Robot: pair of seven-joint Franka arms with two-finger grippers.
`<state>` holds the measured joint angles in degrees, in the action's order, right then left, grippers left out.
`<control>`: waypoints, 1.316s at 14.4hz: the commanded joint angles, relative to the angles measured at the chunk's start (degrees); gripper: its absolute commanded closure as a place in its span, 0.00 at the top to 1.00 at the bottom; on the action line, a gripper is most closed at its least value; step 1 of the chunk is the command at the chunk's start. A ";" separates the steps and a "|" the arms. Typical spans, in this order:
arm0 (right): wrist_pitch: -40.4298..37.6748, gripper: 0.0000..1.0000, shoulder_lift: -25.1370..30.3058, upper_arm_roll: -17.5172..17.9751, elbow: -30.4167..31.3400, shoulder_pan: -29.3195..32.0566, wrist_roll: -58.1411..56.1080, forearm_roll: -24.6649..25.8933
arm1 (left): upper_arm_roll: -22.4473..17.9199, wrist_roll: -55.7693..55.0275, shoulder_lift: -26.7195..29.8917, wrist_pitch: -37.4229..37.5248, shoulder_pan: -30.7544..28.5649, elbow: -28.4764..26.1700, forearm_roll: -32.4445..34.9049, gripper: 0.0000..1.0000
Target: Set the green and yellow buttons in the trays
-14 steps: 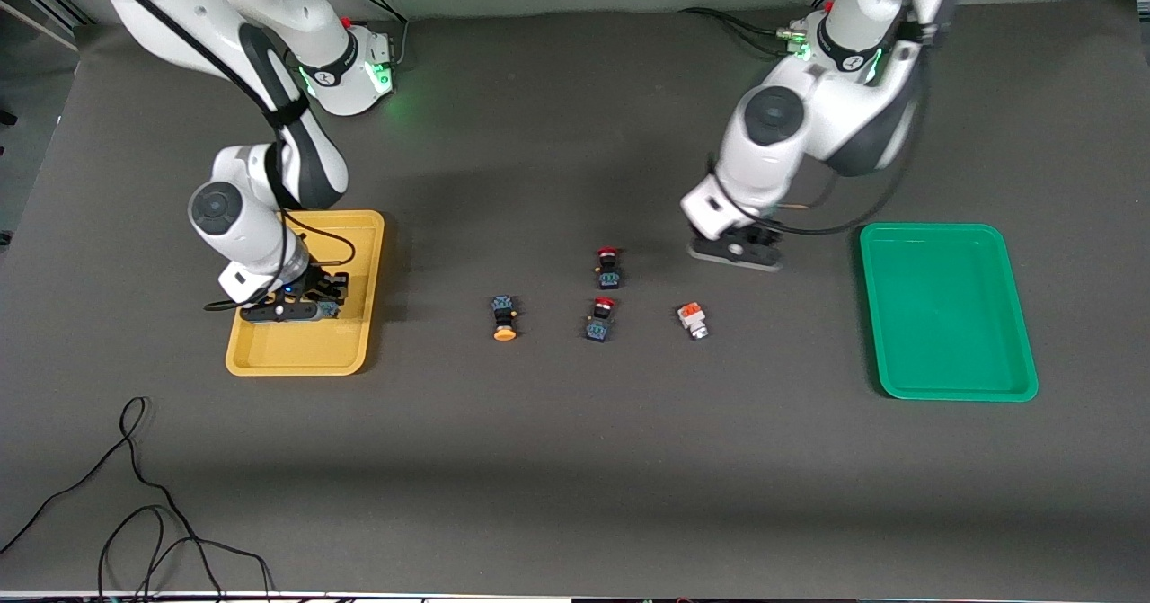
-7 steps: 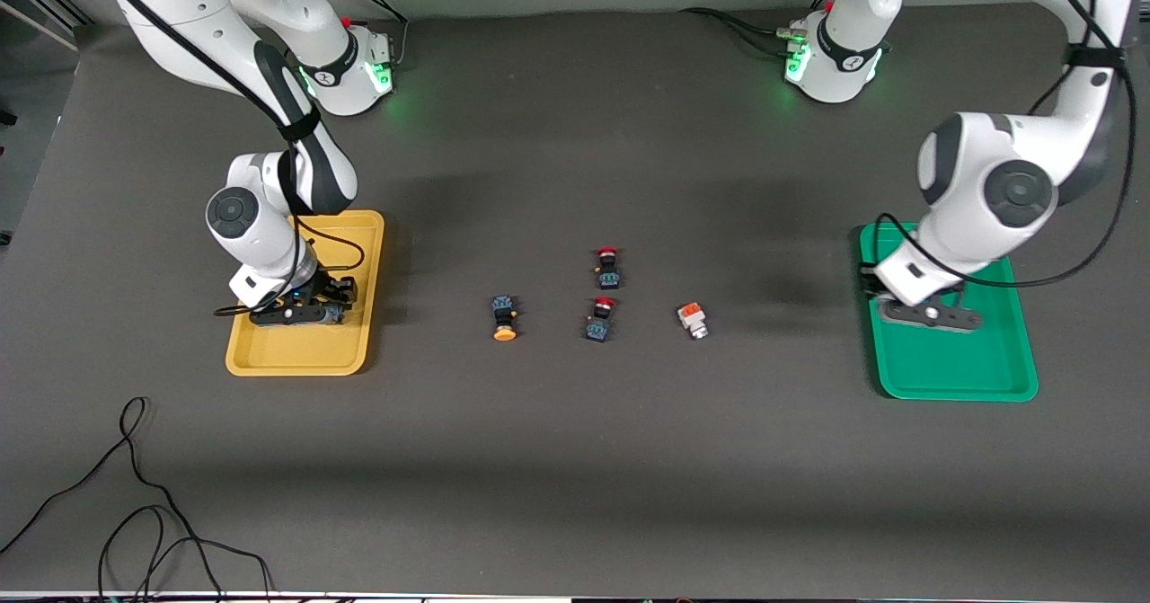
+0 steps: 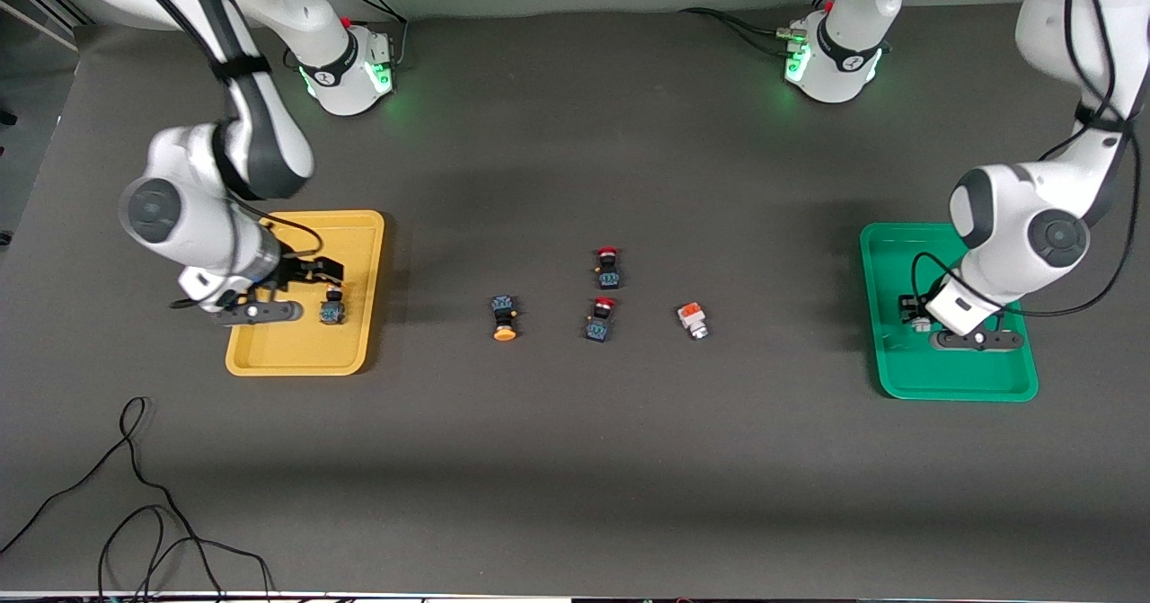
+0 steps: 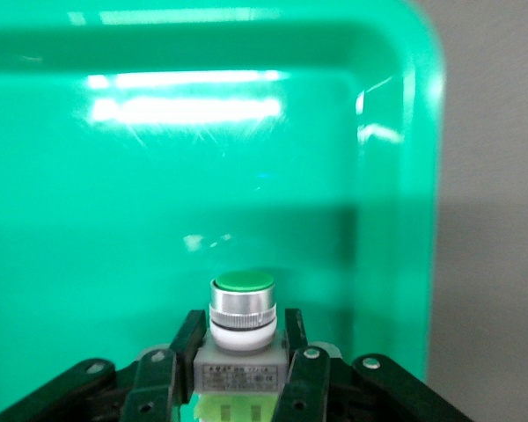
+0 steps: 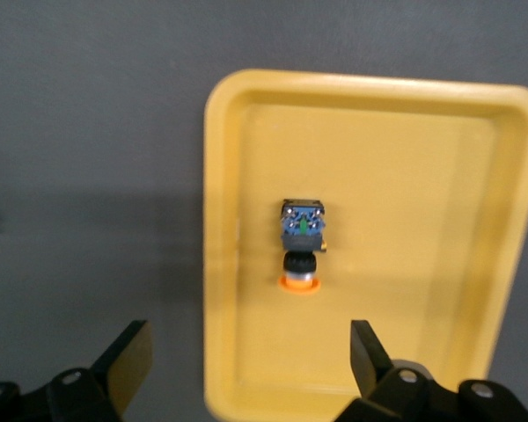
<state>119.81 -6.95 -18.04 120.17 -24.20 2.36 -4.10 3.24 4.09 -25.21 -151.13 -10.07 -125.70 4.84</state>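
My left gripper (image 4: 242, 327) is shut on a pale grey green-tipped button (image 4: 242, 309), low over the green tray (image 4: 141, 176). In the front view this gripper (image 3: 918, 314) is over that tray (image 3: 1006, 383). My right gripper (image 5: 246, 360) is open and empty above the mustard yellow tray (image 5: 405, 158). A yellow-capped black-blue button (image 5: 302, 242) lies free in that tray (image 3: 296, 356), also seen from the front (image 3: 331, 308) beside the right gripper (image 3: 310, 272). Another yellow-capped button (image 3: 503, 317) and an orange-tipped grey button (image 3: 692, 320) lie on the table's middle.
Two red-capped black-blue switches (image 3: 607, 266) (image 3: 600, 318) lie between the yellow-capped and orange-tipped buttons. Black cables (image 3: 135, 513) trail over the table's near corner at the right arm's end.
My left arm swung from the table's middle to over the green tray with the green-tipped button. My right gripper let go of the yellow-capped button in the yellow tray and rose.
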 commanded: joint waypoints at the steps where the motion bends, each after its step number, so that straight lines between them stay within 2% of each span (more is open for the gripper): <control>1: -9.48 1.00 -2.54 0.98 -10.10 -0.58 4.30 -0.82 | 1.06 0.83 -0.19 0.04 -0.57 0.72 -0.71 0.57; 2: -10.73 1.00 -3.16 2.72 -12.31 -0.58 6.40 -1.17 | 1.06 0.83 -0.01 0.13 -0.66 0.72 -0.71 0.62; 3: -11.00 1.00 -3.94 4.22 -13.90 -0.58 9.82 -2.91 | 1.06 0.83 0.16 0.22 -0.66 0.81 -0.71 0.75; 4: -10.92 1.00 -5.08 5.80 -15.39 -0.58 12.55 -4.93 | 1.06 0.83 0.34 0.39 -0.66 0.72 -0.71 0.79; 5: -10.91 1.00 -6.75 7.56 -17.41 -0.58 13.97 -5.91 | 1.06 0.92 0.60 0.48 -0.74 0.89 -0.71 0.95; 9: -10.91 1.00 -14.04 14.94 -25.15 -0.49 25.30 -6.18 | 1.50 3.46 2.01 4.69 -2.06 2.47 -0.80 0.97; 11: -9.61 1.00 -16.60 17.06 -26.04 -1.89 27.25 -6.18 | 1.59 3.81 2.36 7.76 -1.97 4.31 -0.80 0.98; 16: -0.92 1.00 -22.66 16.98 -24.12 -6.55 28.13 -6.18 | 5.53 3.73 4.91 17.43 -1.36 10.29 -4.40 0.99; 19: 9.79 1.00 -26.35 16.98 -20.34 -9.10 28.75 -6.09 | 10.19 2.16 4.65 17.71 -0.84 11.79 -6.77 0.99</control>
<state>123.69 -31.16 -0.59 97.87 -31.57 29.84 -9.36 11.00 6.64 -20.63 -134.55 -11.31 -114.81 -0.24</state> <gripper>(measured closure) 0.000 0.009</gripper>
